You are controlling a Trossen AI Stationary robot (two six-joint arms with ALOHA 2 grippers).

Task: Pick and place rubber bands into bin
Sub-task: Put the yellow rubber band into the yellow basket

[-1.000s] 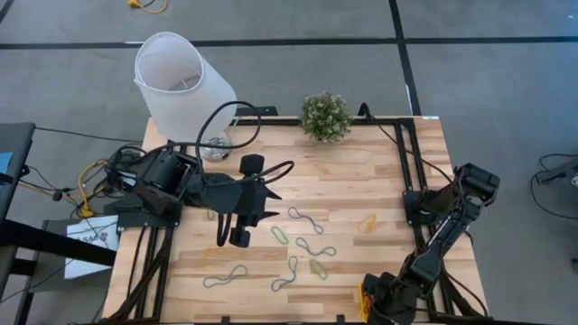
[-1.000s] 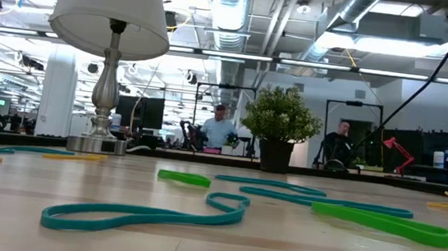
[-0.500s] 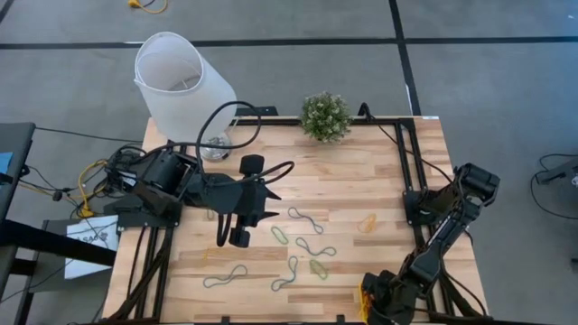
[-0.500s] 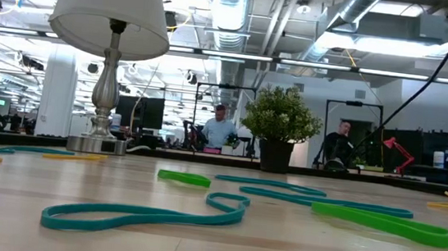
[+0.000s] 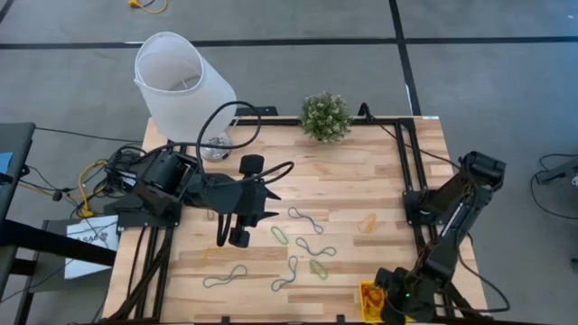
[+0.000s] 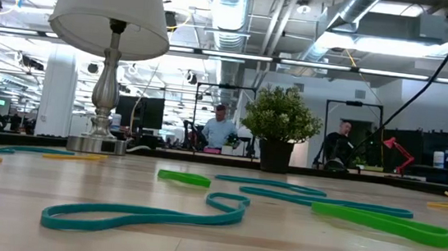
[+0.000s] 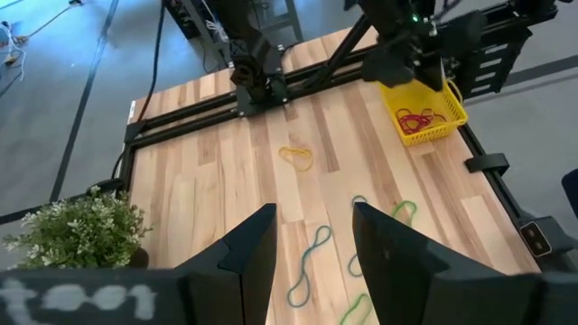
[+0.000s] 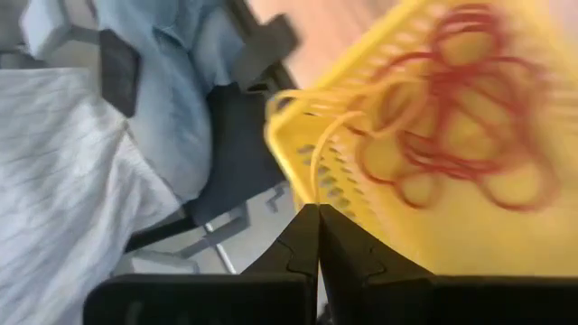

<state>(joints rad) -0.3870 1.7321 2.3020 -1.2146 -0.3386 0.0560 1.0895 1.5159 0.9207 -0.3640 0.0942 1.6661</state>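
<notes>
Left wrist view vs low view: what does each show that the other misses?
Only the left wrist view shows the yellow bin with red rubber bands in it, the right arm over it, the left gripper open above the table, and a yellow band near mid-table. Only the low view shows the lamp and people in the room behind. Both show the potted plant and green and teal bands lying loose on the wood.
</notes>
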